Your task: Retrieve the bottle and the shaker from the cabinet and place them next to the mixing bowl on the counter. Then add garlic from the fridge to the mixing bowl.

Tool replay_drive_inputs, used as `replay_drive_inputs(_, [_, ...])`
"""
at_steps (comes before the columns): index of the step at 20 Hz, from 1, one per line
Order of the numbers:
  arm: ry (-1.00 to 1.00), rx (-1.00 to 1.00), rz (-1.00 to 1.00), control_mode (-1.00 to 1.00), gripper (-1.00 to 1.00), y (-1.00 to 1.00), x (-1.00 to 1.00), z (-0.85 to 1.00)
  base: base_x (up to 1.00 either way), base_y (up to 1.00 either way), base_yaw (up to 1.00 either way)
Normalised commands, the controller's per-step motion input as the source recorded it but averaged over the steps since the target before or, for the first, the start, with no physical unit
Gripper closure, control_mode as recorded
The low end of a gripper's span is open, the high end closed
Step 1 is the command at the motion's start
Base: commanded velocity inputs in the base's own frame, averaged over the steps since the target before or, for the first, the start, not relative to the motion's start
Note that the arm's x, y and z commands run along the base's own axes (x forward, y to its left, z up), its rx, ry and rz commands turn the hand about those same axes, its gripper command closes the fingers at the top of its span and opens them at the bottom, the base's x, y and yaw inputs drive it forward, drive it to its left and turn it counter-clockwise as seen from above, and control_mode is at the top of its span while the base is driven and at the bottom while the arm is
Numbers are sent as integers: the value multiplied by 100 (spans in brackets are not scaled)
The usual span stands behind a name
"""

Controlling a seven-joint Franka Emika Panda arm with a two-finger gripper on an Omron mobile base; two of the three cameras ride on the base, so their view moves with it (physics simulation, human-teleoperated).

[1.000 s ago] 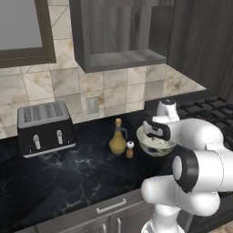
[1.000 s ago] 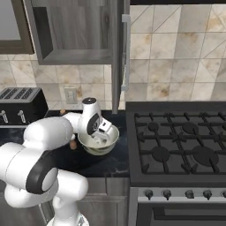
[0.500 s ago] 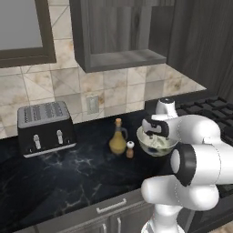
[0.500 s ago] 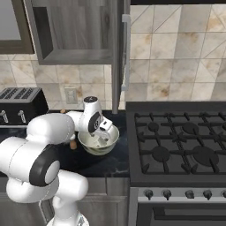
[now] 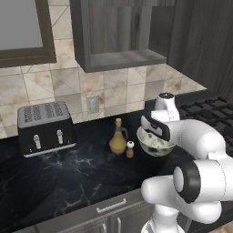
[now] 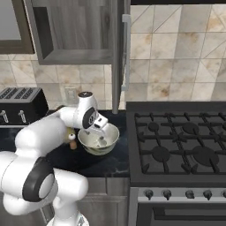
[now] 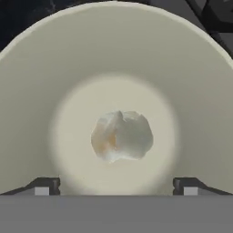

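The garlic (image 7: 121, 135) lies loose at the middle of the mixing bowl's (image 7: 195, 91) floor, with the gripper (image 7: 116, 184) hovering directly over it, jaws spread wide and holding nothing. The bowl sits on the counter (image 5: 68, 177) toward its right end, beside the stove (image 6: 176, 145), with the shaker (image 5: 130, 149) and bottle (image 5: 118, 141) just to its left. The last step looks finished; what remains is likely lifting the arm straight out without nudging the rim.

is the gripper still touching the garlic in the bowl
Apart. In the hand view the garlic lies alone on the mixing bowl's floor, with the gripper's open fingertips wide to either side, clear of it.
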Motion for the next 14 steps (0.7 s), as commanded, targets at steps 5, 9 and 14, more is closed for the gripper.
replay_drive_inputs(5, [0,0,-7,-100,-100,47,-50,78,0,0,0])
replay_drive_inputs(9, [0,0,-6,-100,-100,16,-67,43,0,0,0])
replay_drive_inputs(14, [0,0,0,-100,-100,3,-62,38,0,0,0])
